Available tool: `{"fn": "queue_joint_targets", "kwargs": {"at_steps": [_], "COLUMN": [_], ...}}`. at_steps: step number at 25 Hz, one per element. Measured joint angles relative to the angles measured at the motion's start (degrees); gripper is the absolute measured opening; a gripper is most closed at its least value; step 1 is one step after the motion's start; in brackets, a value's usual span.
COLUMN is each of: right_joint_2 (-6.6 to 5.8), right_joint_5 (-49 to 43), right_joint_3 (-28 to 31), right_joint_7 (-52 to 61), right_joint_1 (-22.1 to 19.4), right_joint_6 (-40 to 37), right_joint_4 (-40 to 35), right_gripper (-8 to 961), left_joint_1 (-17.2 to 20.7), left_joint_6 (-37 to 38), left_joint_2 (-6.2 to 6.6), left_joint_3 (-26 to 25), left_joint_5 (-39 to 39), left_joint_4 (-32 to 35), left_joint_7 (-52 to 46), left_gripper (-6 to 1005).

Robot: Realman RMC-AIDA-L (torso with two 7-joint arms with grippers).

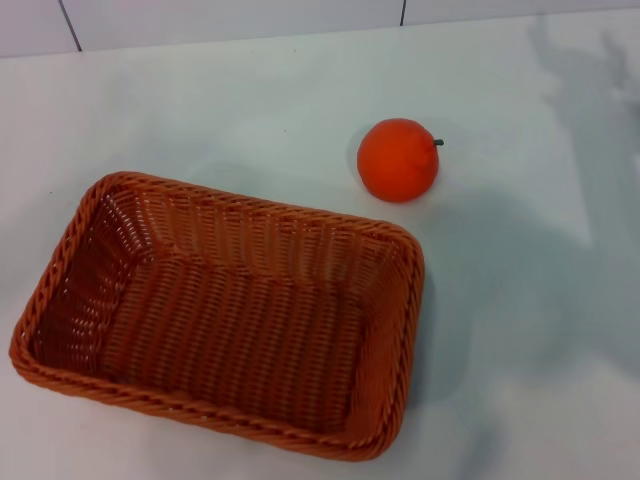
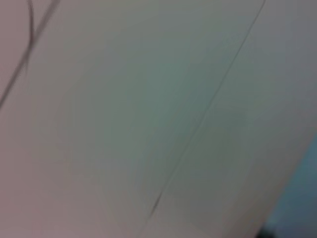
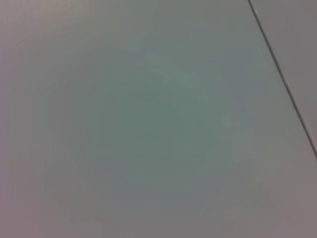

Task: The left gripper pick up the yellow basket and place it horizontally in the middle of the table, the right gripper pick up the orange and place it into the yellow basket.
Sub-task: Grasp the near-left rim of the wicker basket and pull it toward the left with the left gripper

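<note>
The basket (image 1: 225, 310), an orange-brown woven rectangle with a braided rim, lies empty on the white table (image 1: 520, 330) at the front left of the head view, turned slightly askew. The orange (image 1: 398, 159), round with a small dark stem, rests on the table just beyond the basket's far right corner, apart from it. Neither gripper shows in any view. Both wrist views show a plain pale surface with thin dark seam lines, and the left one also a blue patch at the lower right.
A pale wall or panel with dark vertical seams (image 1: 68, 25) runs along the table's far edge. Soft shadows fall on the table at the far right (image 1: 590, 110).
</note>
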Motion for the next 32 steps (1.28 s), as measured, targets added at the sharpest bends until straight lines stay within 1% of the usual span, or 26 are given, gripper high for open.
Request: {"fn": "queue_joint_targets", "kwargs": {"at_steps": [2, 4, 5, 6, 9, 13, 18, 27, 32], "right_joint_2": [-0.01, -0.02, -0.03, -0.05, -0.1, -0.11, -0.11, -0.11, -0.1], "right_joint_5": [0.01, 0.04, 0.04, 0.04, 0.05, 0.05, 0.04, 0.04, 0.04], "right_joint_3": [0.29, 0.54, 0.67, 0.81, 1.1, 1.11, 1.11, 1.2, 1.37], "right_joint_7": [0.0, 0.0, 0.0, 0.0, 0.0, 0.0, 0.0, 0.0, 0.0], "right_joint_1": [0.0, 0.0, 0.02, 0.04, 0.23, 0.49, 0.88, 1.34, 1.36], "right_joint_6": [0.0, 0.0, 0.0, 0.04, 0.45, 0.73, 1.68, 2.28, 2.93], "right_joint_4": [0.0, 0.0, 0.0, 0.0, 0.0, -0.13, -0.38, -0.53, -0.6], "right_gripper": [929, 929, 928, 928, 928, 927, 928, 928, 928], "left_joint_1": [-1.09, -2.15, -2.81, -3.4, -5.24, -7.46, -10.46, -15.85, -17.33], "left_joint_6": [-0.26, -0.08, 0.33, 0.72, 1.57, 3.37, 5.78, 5.61, 5.96], "left_joint_2": [-0.1, -0.57, -1.01, -1.43, -2.19, -2.81, -3.11, -5.96, -7.61], "left_joint_3": [1.74, 2.77, 3.48, 4.25, 6.5, 8.87, 11.92, 16.22, 18.19], "left_joint_5": [8.63, 14.97, 18.25, 21.28, 28.78, 36.23, 44.23, 58.94, 62.76], "left_joint_4": [8.38, 13.84, 16.5, 18.69, 22.49, 24.49, 24.94, 24.66, 24.65], "left_joint_7": [-8.22, -12.89, -15.02, -16.88, -21.91, -27.03, -32.43, -35.09, -35.26], "left_gripper": [799, 798, 797, 796, 794, 791, 788, 783, 773]}}
